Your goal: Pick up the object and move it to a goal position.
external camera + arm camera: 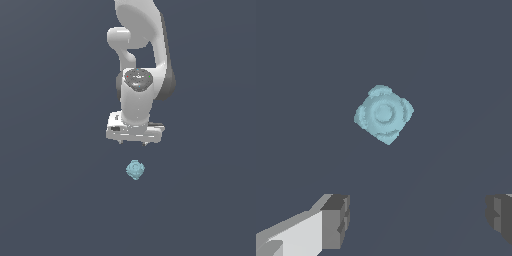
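Uniform dark slate-blue ground fills both views, with no edges or markings visible on it. White Panda arm (pixel 137 60) comes down from the top of the exterior view, wrist pointing straight down, gripper (pixel 134 143) hanging above the surface. Only two short finger stubs show below the white hand body in that view. Wrist view gives the state more clearly — two dark grey fingertips (pixel 336 220) stand far apart at opposite sides, jaws spread wide, nothing between them, so the hand is released and empty. The object (pixel 135 170) — a small pale cyan-blue lump, bumpy and faceted, with a round raised boss on its upper face — rests on the ground just below the gripper in the exterior view, nearly in line with it. It is clearly apart from the fingers, no contact. In the wrist view the object (pixel 383 114) sits free on the ground, clear of both fingertips. It is visibly narrower than the gap between them.
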Robot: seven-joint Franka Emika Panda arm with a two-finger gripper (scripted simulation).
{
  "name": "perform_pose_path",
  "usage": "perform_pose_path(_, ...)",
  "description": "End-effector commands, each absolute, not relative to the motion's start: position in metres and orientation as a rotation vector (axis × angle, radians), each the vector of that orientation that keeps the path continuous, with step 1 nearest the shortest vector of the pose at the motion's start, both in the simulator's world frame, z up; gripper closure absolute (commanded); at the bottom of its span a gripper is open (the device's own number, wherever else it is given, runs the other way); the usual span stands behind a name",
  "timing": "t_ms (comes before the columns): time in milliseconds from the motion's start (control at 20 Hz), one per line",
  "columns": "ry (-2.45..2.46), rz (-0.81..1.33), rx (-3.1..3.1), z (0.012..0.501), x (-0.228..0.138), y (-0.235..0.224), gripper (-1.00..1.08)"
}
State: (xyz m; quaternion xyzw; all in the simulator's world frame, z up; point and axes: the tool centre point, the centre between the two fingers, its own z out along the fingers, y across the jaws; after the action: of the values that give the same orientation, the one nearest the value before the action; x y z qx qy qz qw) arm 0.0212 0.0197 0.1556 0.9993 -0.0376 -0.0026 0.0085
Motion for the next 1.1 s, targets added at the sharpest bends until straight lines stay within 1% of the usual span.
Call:
perform_pose_path(0, -0.212, -0.008, 3.12, 0.15, 0.028, 0.021, -0.92)
perform_pose_path(600, -0.724, -0.004, 3.053, 0.116, 0.065, 0.027, -0.92)
perform_pose_path(1050, -0.978, -0.001, 2.985, 0.096, 0.082, 0.032, -0.92)
